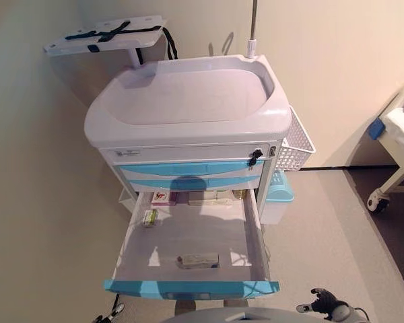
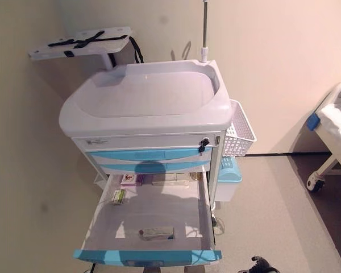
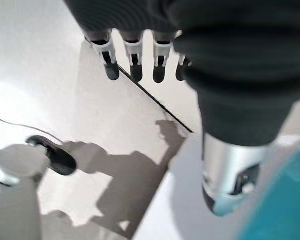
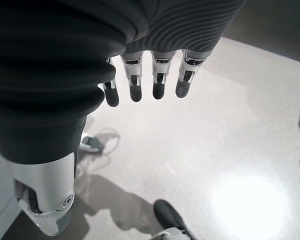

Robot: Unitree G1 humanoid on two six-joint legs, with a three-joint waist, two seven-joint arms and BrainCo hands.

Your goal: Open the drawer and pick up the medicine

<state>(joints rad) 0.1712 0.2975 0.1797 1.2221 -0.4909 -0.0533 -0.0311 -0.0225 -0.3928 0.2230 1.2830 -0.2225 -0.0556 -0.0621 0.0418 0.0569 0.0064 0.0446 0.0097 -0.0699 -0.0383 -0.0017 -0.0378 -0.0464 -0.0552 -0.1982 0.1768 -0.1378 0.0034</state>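
The white and blue medical cart (image 1: 188, 101) stands against the wall. Its lowest drawer (image 1: 188, 288) is pulled fully out. A flat grey medicine pack (image 1: 198, 260) lies near the drawer's front. A small green pack (image 1: 149, 217) lies at the left, a pink and white box (image 1: 163, 196) and other packs (image 1: 210, 198) at the back. My left hand (image 1: 111, 313) hangs low, left of the drawer front, with fingers (image 3: 135, 62) straight and empty. My right hand (image 1: 326, 301) hangs low at the right, with fingers (image 4: 157, 75) straight and empty over the floor.
A white wire basket (image 1: 295, 145) and a blue bin (image 1: 279, 188) hang on the cart's right side. A bed on wheels (image 1: 397, 148) stands at the far right. A shelf with black straps (image 1: 104, 35) and a pole (image 1: 253, 27) rise behind the cart.
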